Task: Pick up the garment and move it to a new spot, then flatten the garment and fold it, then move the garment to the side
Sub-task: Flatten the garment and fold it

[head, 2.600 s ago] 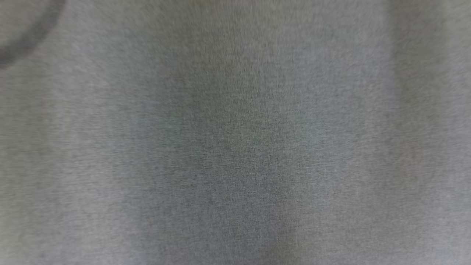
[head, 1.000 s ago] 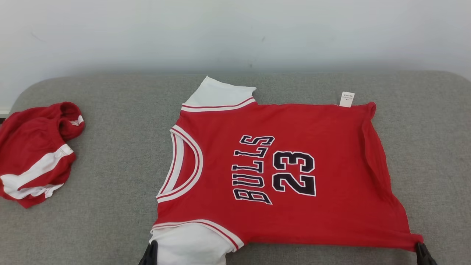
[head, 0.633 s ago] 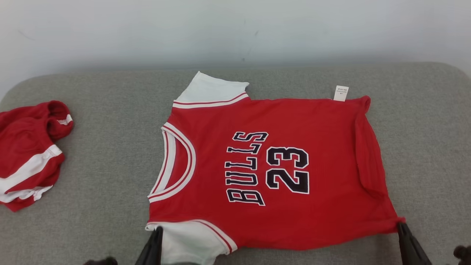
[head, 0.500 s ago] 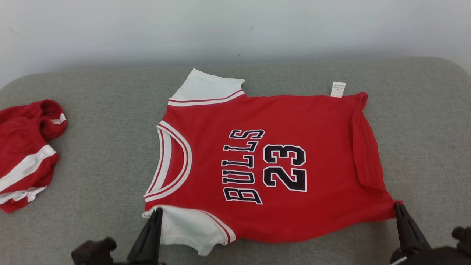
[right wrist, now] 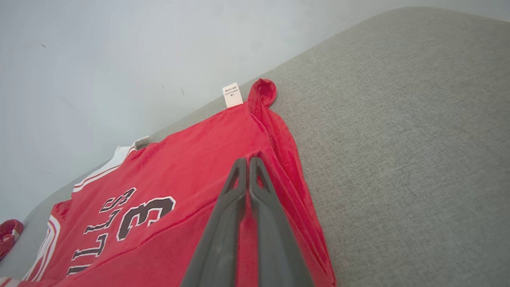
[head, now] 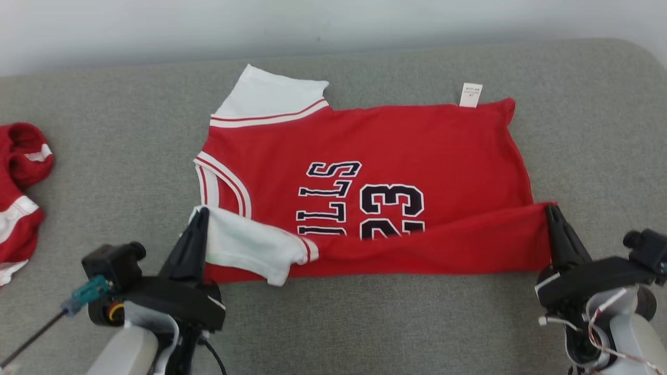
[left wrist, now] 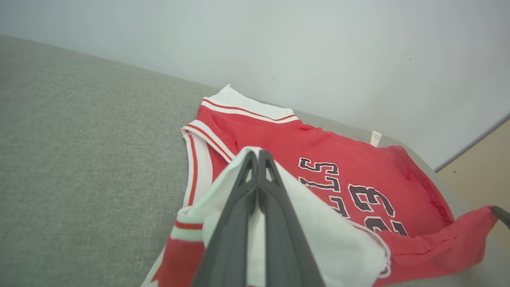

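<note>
On grey cushion, red jersey (sideways)

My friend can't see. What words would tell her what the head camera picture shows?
A red jersey lies on a grey cushion, its near edge folded up over the lettering. The left gripper pinches its white sleeve, and the right gripper pinches a red corner. More red cloth sits at the far left.

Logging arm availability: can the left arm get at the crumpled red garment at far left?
Probably not: the left gripper is shut on the white sleeve of the jersey. Nothing lies on the cushion between it and the crumpled garment; letting go would free the way.
</note>
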Robot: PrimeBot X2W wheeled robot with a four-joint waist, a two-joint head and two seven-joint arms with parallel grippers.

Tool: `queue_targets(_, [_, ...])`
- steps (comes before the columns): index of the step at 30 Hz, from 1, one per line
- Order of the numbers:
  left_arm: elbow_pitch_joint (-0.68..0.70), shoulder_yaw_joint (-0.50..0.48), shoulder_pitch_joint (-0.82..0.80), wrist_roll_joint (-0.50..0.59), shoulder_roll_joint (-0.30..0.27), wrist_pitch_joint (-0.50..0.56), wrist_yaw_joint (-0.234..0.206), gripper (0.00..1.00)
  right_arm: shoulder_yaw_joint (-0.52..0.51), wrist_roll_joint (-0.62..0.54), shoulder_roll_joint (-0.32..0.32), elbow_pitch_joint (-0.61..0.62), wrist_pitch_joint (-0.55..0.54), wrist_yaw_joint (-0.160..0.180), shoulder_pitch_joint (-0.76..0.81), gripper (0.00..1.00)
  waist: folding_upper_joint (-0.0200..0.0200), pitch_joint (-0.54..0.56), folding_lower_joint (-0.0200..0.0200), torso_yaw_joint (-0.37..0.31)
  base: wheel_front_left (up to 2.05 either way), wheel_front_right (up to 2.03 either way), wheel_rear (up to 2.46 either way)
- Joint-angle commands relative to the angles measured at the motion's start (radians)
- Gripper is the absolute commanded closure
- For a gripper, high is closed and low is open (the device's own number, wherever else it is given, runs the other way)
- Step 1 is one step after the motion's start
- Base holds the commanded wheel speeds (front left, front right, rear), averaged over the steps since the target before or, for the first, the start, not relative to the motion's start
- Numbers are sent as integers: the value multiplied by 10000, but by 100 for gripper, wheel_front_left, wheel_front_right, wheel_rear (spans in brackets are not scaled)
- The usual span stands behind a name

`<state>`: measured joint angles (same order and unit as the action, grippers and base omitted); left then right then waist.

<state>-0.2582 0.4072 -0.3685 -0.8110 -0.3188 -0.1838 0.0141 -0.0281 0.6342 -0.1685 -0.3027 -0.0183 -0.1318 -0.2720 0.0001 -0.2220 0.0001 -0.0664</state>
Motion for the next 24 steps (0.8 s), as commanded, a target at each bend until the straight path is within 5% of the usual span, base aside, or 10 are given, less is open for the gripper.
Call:
queue_targets(1, [-163,-26,-185,-2,-11,-17,53,100,8,-42,-65,-109,71,24,-162,100,-1,-255,-1,-134,0,0,0])
queue_targets(8, [-1682,-92,-1189,77,235,-360,428,100,371,-69,-122,-1529,697,24,-1319,100,-1,-501,-1,-228,0,0,0])
queue_targets(9, [-1897,-43,-1282,119,267,-367,471,100,435,-80,-160,-1652,878,24,-1422,62,-1,-503,-1,-216,0,0,0])
queue_targets(10, [-2037,-42,-1388,176,306,-455,465,80,529,-120,-212,-1792,996,24,-1500,0,-1,-501,-1,-198,0,0,0])
queue_targets(11, [-2181,-58,-1472,231,355,-505,464,12,685,-184,-251,-1885,1144,24,-1537,0,-1,-488,-1,-182,0,0,0])
queue_targets(12, [-2337,-57,-1501,275,404,-568,503,0,831,-220,-297,-1966,1293,24,-1534,0,-1,-450,-1,-168,0,0,0])
queue_targets(24, [-2367,-822,-111,1082,655,-821,566,0,1761,-1050,-1359,-2262,2491,24,-300,0,-1,187,-1,124,0,0,0])
